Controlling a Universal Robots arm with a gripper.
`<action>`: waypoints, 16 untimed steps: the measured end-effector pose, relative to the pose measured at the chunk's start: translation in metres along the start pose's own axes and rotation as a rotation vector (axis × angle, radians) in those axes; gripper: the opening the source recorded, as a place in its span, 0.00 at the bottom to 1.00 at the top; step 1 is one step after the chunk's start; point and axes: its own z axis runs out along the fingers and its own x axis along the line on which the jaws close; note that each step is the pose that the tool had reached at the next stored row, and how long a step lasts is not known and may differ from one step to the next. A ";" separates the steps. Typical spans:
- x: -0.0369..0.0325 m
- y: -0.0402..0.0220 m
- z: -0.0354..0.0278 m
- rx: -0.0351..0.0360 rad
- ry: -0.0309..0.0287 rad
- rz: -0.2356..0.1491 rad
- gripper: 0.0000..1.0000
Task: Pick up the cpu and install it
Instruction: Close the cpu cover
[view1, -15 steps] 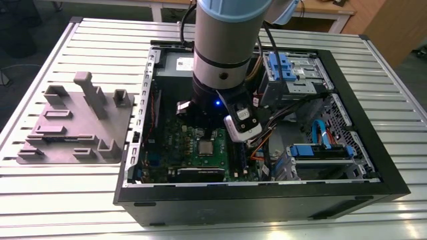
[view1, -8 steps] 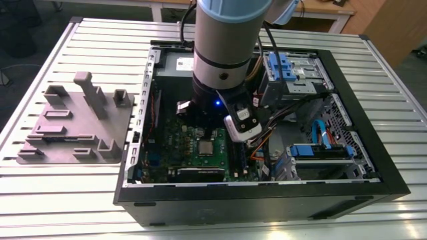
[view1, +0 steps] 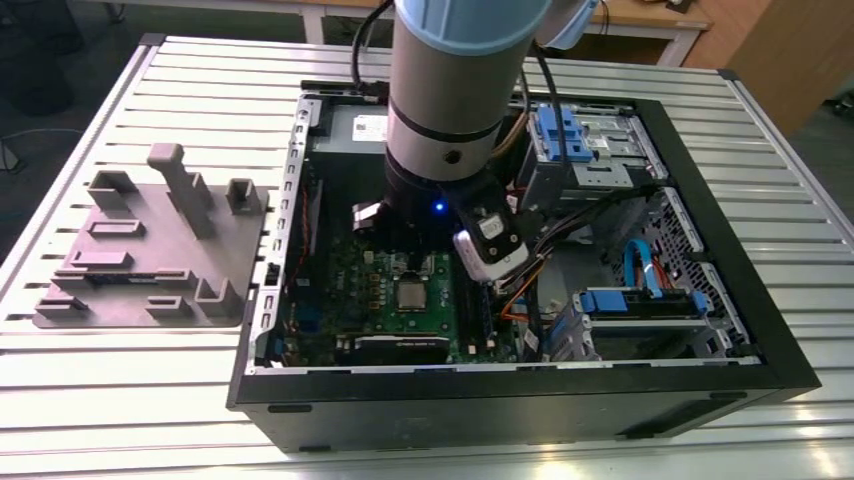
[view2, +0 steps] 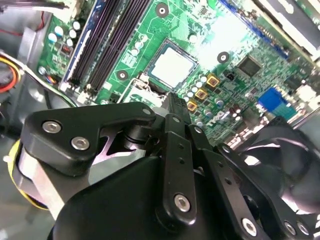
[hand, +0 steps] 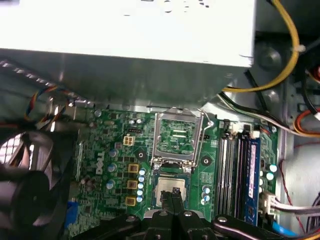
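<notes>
The cpu (hand: 165, 191) is a small pale silvery square lying flat in the socket of the green motherboard (hand: 110, 150). It also shows in the second wrist view as the cpu (view2: 172, 65) and in the exterior view as the cpu (view1: 411, 293). The socket's metal frame (hand: 176, 137) stands flipped open beside it. My gripper (hand: 173, 194) hangs just above the chip, its two thin black fingers pressed together with nothing between them. In the second wrist view my gripper (view2: 171, 97) points at the chip's near edge.
The motherboard sits inside an open black computer case (view1: 747, 330) on a slatted table. A grey power supply box (hand: 125, 45), a black fan (hand: 25, 175), memory slots (hand: 240, 170) and loose cables (hand: 290, 55) surround the socket. A grey fixture plate (view1: 147, 250) lies at the exterior view's left.
</notes>
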 end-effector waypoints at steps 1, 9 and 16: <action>0.0000 0.0000 0.0001 0.0005 0.0017 -0.018 0.11; 0.0000 0.0000 0.0002 -0.0752 -0.0014 -0.091 0.11; 0.0000 -0.0001 0.0012 -0.0752 0.0138 -0.207 0.11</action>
